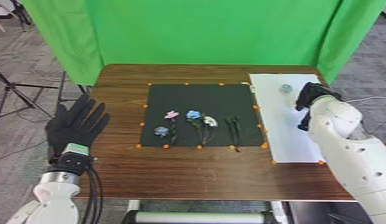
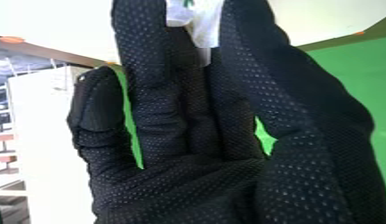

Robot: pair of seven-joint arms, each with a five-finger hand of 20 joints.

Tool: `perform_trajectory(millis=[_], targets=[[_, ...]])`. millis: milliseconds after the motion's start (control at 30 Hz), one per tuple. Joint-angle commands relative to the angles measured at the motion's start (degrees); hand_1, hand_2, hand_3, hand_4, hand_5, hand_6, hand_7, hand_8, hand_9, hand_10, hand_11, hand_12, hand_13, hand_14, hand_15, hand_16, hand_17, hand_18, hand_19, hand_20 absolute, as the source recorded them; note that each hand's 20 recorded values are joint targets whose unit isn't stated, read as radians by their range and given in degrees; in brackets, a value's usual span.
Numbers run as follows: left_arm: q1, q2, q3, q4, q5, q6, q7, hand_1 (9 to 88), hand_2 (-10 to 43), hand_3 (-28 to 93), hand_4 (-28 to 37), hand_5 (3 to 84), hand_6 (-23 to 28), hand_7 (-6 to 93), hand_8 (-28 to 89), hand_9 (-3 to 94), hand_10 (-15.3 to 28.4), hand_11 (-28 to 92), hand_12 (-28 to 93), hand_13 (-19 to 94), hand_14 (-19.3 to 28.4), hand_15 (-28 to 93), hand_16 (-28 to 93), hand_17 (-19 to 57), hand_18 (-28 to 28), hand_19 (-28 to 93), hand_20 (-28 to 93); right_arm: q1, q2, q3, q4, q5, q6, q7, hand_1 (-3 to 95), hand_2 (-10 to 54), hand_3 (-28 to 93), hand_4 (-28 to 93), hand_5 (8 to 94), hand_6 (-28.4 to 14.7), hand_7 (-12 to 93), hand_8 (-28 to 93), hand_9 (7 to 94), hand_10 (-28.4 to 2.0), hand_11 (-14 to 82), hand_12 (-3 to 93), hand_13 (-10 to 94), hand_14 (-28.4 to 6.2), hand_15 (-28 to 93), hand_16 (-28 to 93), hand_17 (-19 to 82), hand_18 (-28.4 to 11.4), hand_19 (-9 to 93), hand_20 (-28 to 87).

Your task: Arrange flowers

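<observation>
In head view, to the right of the left robot hand (image 1: 74,125) and to the left of the right robot hand (image 1: 316,94): black mat (image 1: 196,97), flat on the table (image 1: 172,185), with orange markers (image 1: 200,147) round it. On the mat, nearest to the left robot hand, small blue flower (image 1: 162,131) and pink flower (image 1: 172,114); farther from that hand, blue flower (image 1: 193,114) with white flower (image 1: 210,121) just beside it; nearest to the right robot hand, green stems (image 1: 232,131), reaching past the mat's near edge. Left robot hand: at the left side of the table, palm and straight fingers slightly spread, pointing away from the robot (holding nothing). Right robot hand: over the outer part of the white sheet (image 1: 292,140), well apart from the flowers on the mat. To the left of the right robot hand, near it and on the sheet's far part: small blue-green object (image 1: 286,88). In right wrist view, close in front of the right robot hand (image 2: 198,185): whitish piece (image 2: 204,22) with a bit of green (kind uncertain). Impossible to tell whether pinched or merely near. Behind the table, beyond both robot hands: green curtain (image 1: 207,35).
</observation>
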Motion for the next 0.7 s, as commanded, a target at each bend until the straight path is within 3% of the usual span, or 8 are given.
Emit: perform_trajectory(millis=[33, 200, 367, 533, 700], targets=[[-0.97, 0.64, 0.46, 0.36, -0.05, -0.64, -1.01, 27.1, 9.3, 73, -28.2, 38.7, 5.9, 13.6, -9, 30.1, 11.7, 18, 10, 22, 13.9, 34, -7, -5.2, 13.9, 34, 10, -3.19, 0.19, -2.81, 2.91, -3.05, 12.03, -0.42, 62.7, -9.5, 69, -28, 72.1, -1.2, 21, -2, 82.3, -9.1, 6.8, 32.9, 75, -3.1, 37, 43, 39, -19.2, 85, 36], [-0.72, 0.09, 0.16, 0.13, 0.35, -0.88, -0.90, 27.1, 9.3, 73, -28.2, 38.7, 6.0, 13.6, -9, 30.1, 11.7, 18, 10, 22, 13.9, 33, -7, -5.2, 13.8, 34, 10, -4.30, 0.84, -3.00, 1.00, -4.38, 16.33, -1.39, 64.1, -9.5, 69, -28, 78.2, 0.2, 26, 2, 88.3, -8.2, 10.1, 42.6, 78, -4.3, 44, 45, 41, -20.4, 86, 41], [-0.23, -0.06, 0.03, -0.04, 0.28, -0.85, -0.56, 27.1, 9.3, 73, -28.3, 38.7, 6.0, 13.7, -9, 30.1, 11.7, 18, 10, 22, 13.8, 33, -7, -5.2, 13.9, 34, 10, -6.31, 2.33, -2.98, -6.91, -5.09, 20.33, -1.35, 63.5, -9.5, 70, -28, 78.4, 0.1, 27, 3, 88.7, -8.3, 10.4, 43.8, 78, -4.4, 45, 45, 41, -20.9, 86, 42], [-0.21, 0.33, -0.22, 0.16, 0.03, -0.87, -0.08, 27.2, 9.3, 73, -28.2, 38.8, 6.0, 13.6, -9, 30.1, 11.8, 18, 10, 22, 13.8, 33, -7, -5.2, 13.9, 34, 10, -6.20, 1.14, -4.07, -14.44, -4.50, 19.94, -3.31, 62.8, -9.5, 71, -28, 78.4, -0.1, 27, 3, 88.9, -8.3, 10.7, 44.2, 77, -4.6, 47, 45, 41, -21.0, 87, 42], [-0.48, 0.08, -0.20, 0.25, 0.06, -0.52, -0.75, 27.2, 9.3, 73, -28.2, 38.9, 6.0, 13.5, -9, 30.1, 11.9, 18, 10, 22, 13.9, 33, -7, -5.3, 13.9, 34, 10, -2.09, -3.85, -8.14, -15.55, 1.57, 16.23, -4.62, 62.4, -9.5, 72, -28, 78.5, -0.3, 27, 4, 88.9, -8.4, 10.7, 44.2, 77, -4.5, 48, 44, 42, -20.9, 88, 42]])
